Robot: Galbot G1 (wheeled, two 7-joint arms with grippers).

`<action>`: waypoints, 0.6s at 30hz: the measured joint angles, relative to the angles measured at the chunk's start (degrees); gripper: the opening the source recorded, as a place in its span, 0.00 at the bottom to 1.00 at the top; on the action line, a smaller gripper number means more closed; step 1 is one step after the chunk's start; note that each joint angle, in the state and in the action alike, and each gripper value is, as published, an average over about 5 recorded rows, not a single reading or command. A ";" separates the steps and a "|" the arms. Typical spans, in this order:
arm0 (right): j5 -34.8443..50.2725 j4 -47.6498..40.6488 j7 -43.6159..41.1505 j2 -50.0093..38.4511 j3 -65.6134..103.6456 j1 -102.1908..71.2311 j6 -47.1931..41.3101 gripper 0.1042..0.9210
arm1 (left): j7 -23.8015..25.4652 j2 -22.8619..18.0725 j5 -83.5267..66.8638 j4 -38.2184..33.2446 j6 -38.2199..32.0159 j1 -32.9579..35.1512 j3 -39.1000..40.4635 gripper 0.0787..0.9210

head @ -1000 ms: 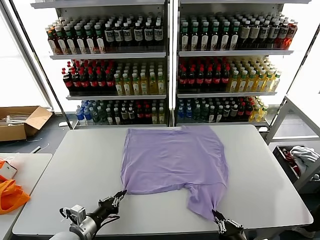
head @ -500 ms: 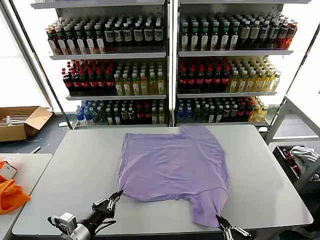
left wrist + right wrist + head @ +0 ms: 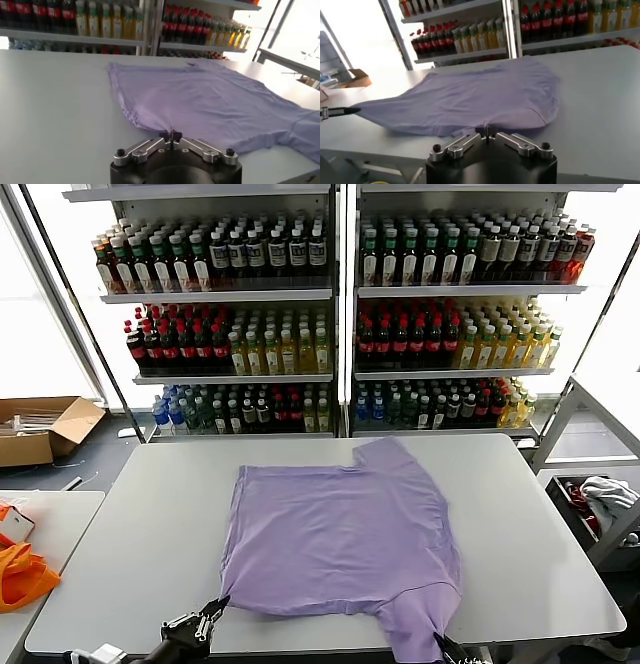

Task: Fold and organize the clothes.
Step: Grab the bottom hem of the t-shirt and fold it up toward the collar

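Note:
The clothes are one lavender T-shirt [image 3: 340,534] lying mostly flat on the grey table [image 3: 150,524], plain side up. My left gripper [image 3: 219,603] is shut on the shirt's near left corner at the table's front edge; in the left wrist view the left gripper [image 3: 170,134] pinches a fold of that fabric [image 3: 210,100]. My right gripper [image 3: 440,641] is shut on the near right corner, which hangs stretched toward the front edge. In the right wrist view the right gripper [image 3: 486,130] clamps the cloth [image 3: 485,95].
Shelves of bottles [image 3: 330,314] stand behind the table. A side table at the left holds orange fabric [image 3: 20,574]. A cardboard box [image 3: 40,429] sits on the floor at far left, and a bin with cloth [image 3: 600,499] stands at right.
Both grippers have drawn back toward me, pulling the shirt nearer the table's front edge. Its near edge has spread flatter and wider.

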 measured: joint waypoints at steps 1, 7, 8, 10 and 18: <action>0.58 -0.20 -0.06 0.25 -0.20 0.52 0.13 0.00 | 0.01 0.27 -0.10 -0.17 0.16 -0.04 -0.18 0.03; 4.54 -1.70 0.24 1.66 -1.22 4.98 0.34 0.00 | -0.06 2.65 -1.39 -0.27 1.00 -1.24 -0.46 0.03; 5.19 -2.00 0.40 1.92 -1.30 5.94 0.32 0.00 | -0.04 3.12 -1.67 -0.13 1.06 -1.64 -0.38 0.03; 6.37 -2.61 0.73 2.40 -1.36 7.94 0.30 0.00 | 0.07 4.05 -2.26 0.28 1.14 -2.51 -0.23 0.03; 9.15 -5.06 2.03 2.88 -1.47 16.14 0.31 0.00 | -0.01 8.24 -5.18 2.56 1.56 -6.87 0.26 0.03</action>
